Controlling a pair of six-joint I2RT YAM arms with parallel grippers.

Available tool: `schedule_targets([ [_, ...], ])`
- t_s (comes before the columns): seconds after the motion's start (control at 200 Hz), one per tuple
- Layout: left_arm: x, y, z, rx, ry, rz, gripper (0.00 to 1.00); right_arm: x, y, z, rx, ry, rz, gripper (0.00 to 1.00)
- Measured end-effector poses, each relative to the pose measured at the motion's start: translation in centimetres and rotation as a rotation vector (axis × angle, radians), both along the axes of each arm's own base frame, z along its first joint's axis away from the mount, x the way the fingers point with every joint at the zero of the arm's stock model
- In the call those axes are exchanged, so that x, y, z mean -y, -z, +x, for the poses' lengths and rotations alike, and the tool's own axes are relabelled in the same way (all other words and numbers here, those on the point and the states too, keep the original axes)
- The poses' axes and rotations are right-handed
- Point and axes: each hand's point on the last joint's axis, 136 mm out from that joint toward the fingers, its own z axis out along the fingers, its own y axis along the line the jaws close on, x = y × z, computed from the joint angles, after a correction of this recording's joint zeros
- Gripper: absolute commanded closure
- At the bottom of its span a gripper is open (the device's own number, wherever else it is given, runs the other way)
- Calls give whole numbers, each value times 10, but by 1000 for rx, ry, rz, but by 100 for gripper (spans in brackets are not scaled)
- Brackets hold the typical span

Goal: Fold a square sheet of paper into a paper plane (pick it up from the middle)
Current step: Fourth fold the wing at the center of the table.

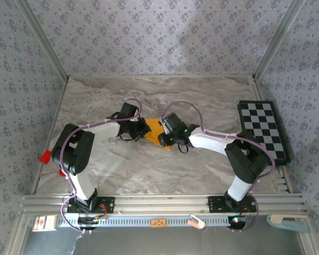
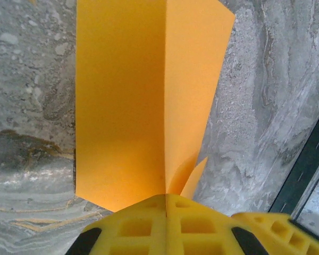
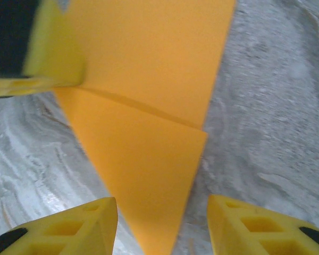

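Both arms are bent in toward the middle of the marble counter (image 1: pixel 127 170). The left gripper (image 1: pixel 140 132) and right gripper (image 1: pixel 162 139) face each other, close together, with the orange-yellow sheet of paper (image 1: pixel 156 129) between them and a pointed corner poking out beneath the right one. The jaws are too small to read from up here. The checkerboard (image 1: pixel 263 130) lies far right, well apart, and a red block (image 1: pixel 44 156) sits at the left edge.
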Motion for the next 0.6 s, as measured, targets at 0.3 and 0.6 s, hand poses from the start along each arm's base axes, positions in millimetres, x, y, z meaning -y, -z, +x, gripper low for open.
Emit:
schedule_targets([
  [0.3, -4, 1, 0, -54, -57, 17, 96, -13, 24, -8, 51, -28, -99, 58],
  [0.6, -5, 1, -1, -68, -68, 21, 96, -7, 36, -5, 56, -8, -144, 67],
])
